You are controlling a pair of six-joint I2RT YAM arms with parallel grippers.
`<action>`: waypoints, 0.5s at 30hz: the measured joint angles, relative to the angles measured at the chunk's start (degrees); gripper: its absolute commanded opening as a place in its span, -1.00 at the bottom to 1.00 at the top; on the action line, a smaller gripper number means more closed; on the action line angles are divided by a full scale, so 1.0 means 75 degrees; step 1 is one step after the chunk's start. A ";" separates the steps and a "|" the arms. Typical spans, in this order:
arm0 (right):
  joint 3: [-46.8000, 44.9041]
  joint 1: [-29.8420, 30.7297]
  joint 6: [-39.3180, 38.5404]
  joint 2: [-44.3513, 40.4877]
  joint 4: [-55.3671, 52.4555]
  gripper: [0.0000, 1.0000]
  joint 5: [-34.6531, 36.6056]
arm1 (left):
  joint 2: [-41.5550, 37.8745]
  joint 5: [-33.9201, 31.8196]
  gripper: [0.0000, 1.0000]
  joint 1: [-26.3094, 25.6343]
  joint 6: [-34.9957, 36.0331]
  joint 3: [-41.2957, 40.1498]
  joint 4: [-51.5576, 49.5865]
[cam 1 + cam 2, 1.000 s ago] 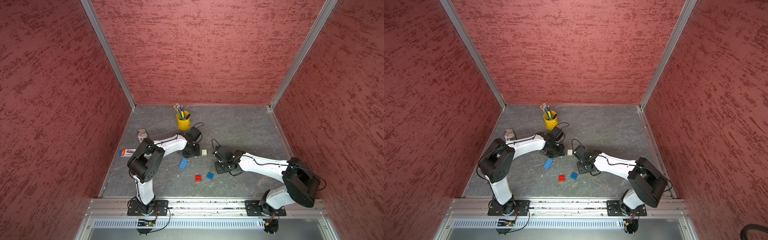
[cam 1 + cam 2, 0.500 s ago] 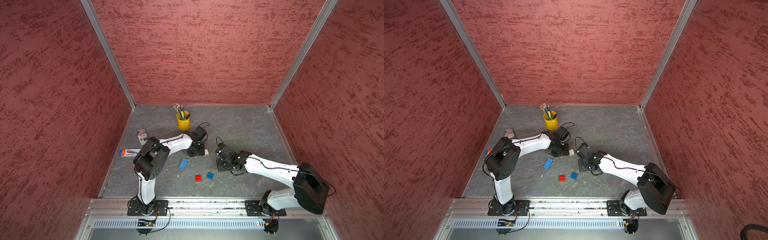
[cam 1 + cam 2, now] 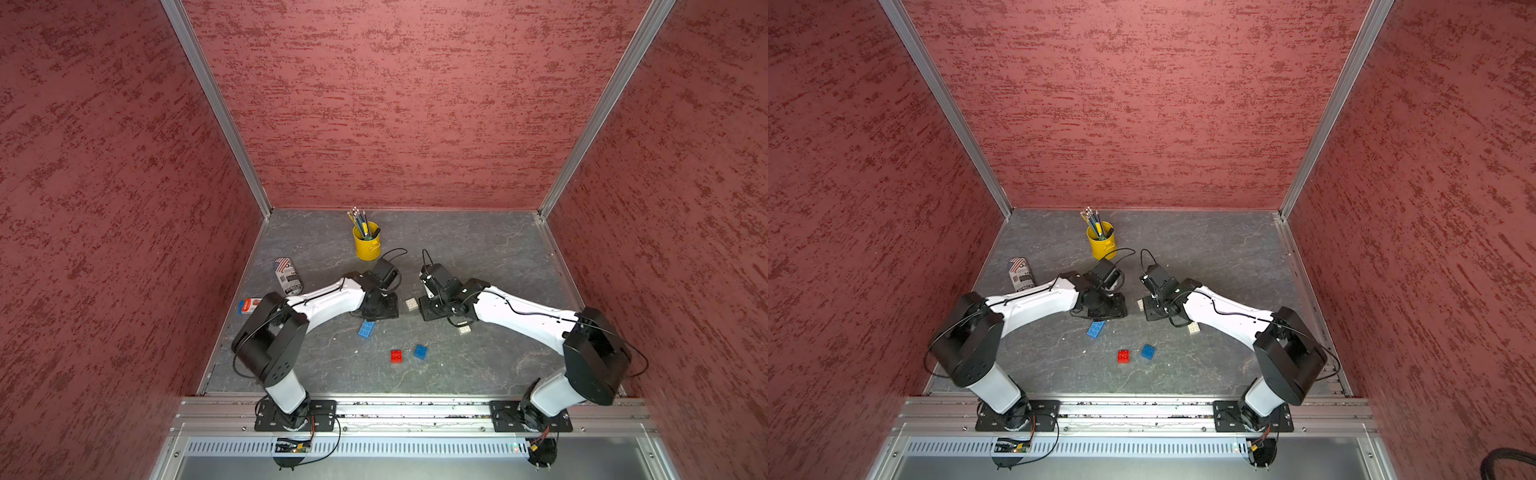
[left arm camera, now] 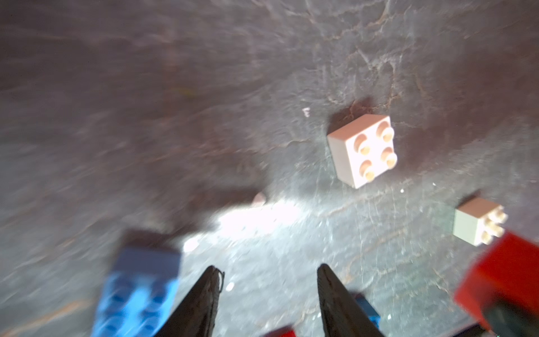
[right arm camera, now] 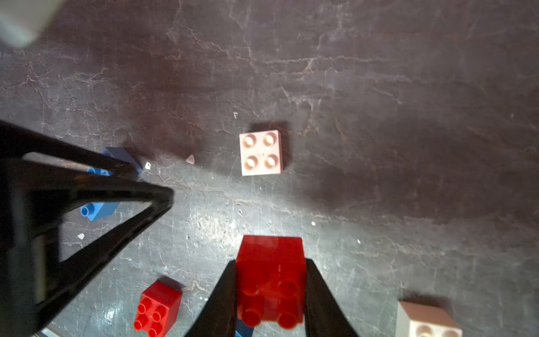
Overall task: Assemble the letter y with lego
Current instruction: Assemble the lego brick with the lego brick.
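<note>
One red brick (image 5: pixel 271 291) in right pincer (image 5: pixel 271 262), hidden overhead

Both top views are bright, even and sharp; the floor (image 3: pixel 478 257) is softly lit, its shadows faint. My left wrist view is smeared: the long blue brick (image 4: pixel 137 289) is a blur, the white brick (image 4: pixel 363 150) crisper, a dark shadow behind it. White glare washes out the floor just ahead of my left claw (image 4: pixel 267 267). My right wrist view is sharper, though the red brick (image 5: pixel 271 280) in my right claw (image 5: pixel 271 262) looks soft; shade reads reddish.
</note>
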 measured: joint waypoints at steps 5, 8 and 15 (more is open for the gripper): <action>0.0723 -0.0323 -0.0653 0.0676 -0.0396 -0.46 -0.0391 | -0.1314 0.0111 0.15 0.0510 -0.0073 -0.0930 0.0181; 0.1172 -0.0440 -0.0935 0.1137 -0.0673 -0.47 -0.0530 | -0.1751 0.0221 0.16 0.0749 -0.0087 -0.1306 0.0245; 0.1853 -0.0510 -0.1145 0.1935 -0.1189 -0.49 -0.0627 | -0.2037 0.0466 0.17 0.1186 -0.0085 -0.1781 0.0329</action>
